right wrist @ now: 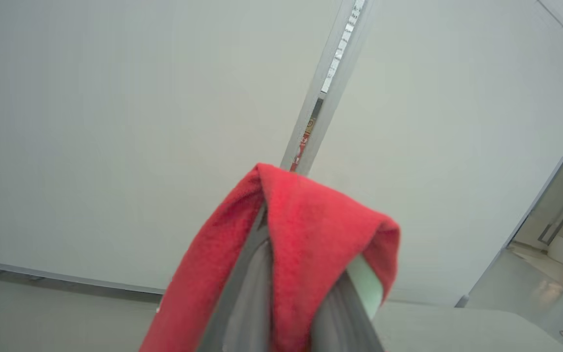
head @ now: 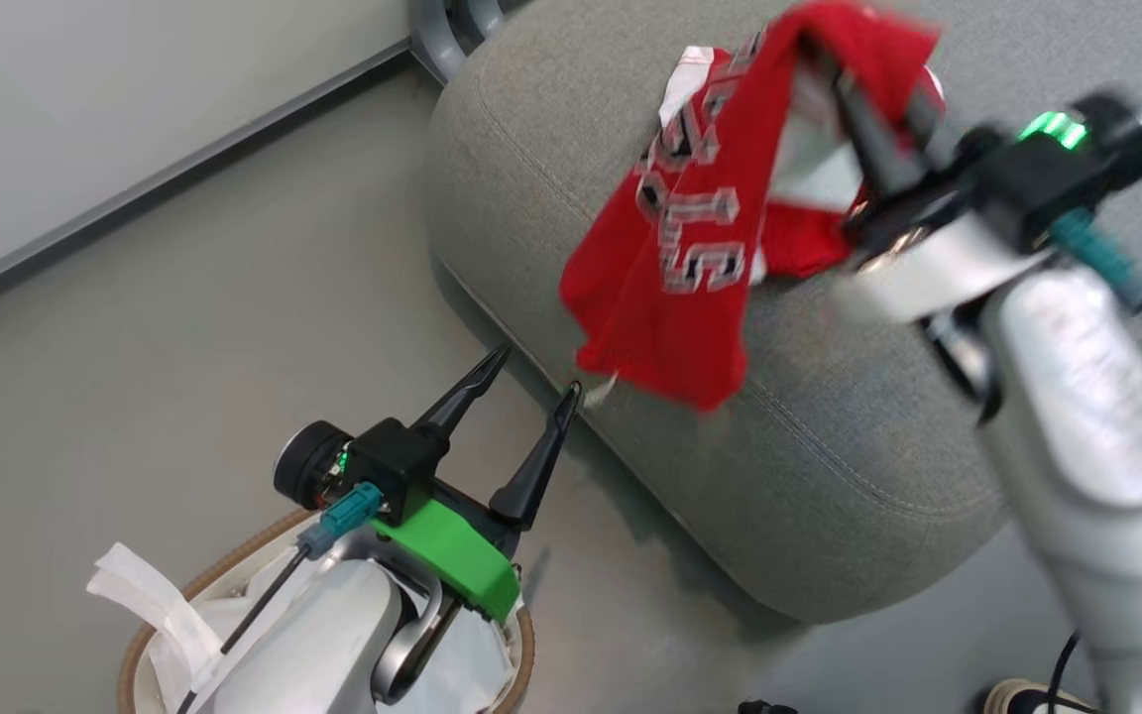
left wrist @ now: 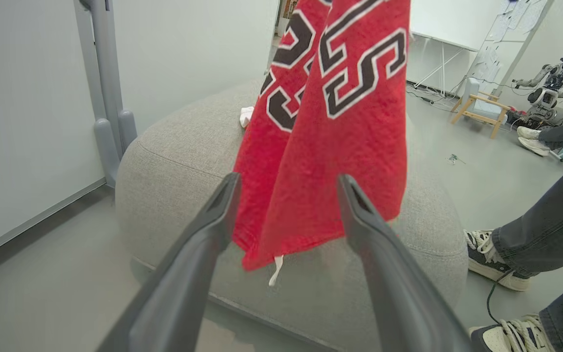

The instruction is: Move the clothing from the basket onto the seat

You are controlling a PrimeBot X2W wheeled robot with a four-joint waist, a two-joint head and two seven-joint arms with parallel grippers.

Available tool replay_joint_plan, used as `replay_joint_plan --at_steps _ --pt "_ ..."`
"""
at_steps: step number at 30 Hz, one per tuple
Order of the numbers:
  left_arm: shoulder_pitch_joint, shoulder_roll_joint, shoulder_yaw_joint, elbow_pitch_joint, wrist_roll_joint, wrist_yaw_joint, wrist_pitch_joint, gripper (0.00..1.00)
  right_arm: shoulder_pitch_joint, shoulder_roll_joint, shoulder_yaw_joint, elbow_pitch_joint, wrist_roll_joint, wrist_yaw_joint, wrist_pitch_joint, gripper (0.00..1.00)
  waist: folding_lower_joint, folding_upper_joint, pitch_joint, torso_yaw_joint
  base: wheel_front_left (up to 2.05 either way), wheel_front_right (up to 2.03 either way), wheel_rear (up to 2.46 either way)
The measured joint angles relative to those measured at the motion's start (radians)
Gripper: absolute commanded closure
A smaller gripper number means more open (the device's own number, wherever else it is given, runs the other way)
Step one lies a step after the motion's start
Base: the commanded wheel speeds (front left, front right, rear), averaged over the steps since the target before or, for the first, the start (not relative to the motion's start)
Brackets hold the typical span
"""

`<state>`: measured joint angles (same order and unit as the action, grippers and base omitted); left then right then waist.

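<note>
A red sports garment [head: 690, 288] with white-edged dark lettering hangs from the robot's right gripper [head: 834, 69]. The cloth is folded over the fingertips, which look pinched together on a fold near its top edge. It falls in two long, loose folds below and to the left of that gripper, over the rounded corner of the grey sofa cushion [head: 829, 476]. Whether its lowest hem touches the cushion cannot be told. The cloth looks light, soft and floppy. It should fold wherever it is let go and is unlikely to slip on the woven cushion, so a pinch on any bunched fold or hem should hold it. The left gripper [head: 540, 369] is spread apart and empty, with its fingertips pointing at the hanging cloth, which is just beyond them and not between them. The oval basket [head: 234, 560], with its brown woven rim, sits beneath and behind the left gripper's wrist. In the part the arm does not hide, there is crumpled white liner sheet [head: 150, 595] and no red cloth. A person's legs and shoes [left wrist: 487, 252] stand off to the right of the left gripper, beside the cushion.
</note>
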<state>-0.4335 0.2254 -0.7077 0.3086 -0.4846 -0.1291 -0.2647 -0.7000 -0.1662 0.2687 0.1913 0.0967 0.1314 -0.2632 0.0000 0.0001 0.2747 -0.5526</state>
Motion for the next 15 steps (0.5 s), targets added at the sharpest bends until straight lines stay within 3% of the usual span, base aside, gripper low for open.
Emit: replay_joint_plan --at_steps 7,15 --pt "-0.002 0.037 0.012 0.01 -0.004 0.0 0.0 0.0 -0.256 -0.119 -0.123 0.055 -0.05 0.0 0.0 1.0 0.0 0.0 0.054 -0.007 0.0 0.0 0.0" --pt "-0.022 0.063 0.03 -0.003 0.007 0.0 0.0 0.0 -0.366 -0.159 -0.271 0.19 -0.156 0.0 -0.001 1.0 0.0 0.0 0.13 0.0 0.0 0.0 0.0"
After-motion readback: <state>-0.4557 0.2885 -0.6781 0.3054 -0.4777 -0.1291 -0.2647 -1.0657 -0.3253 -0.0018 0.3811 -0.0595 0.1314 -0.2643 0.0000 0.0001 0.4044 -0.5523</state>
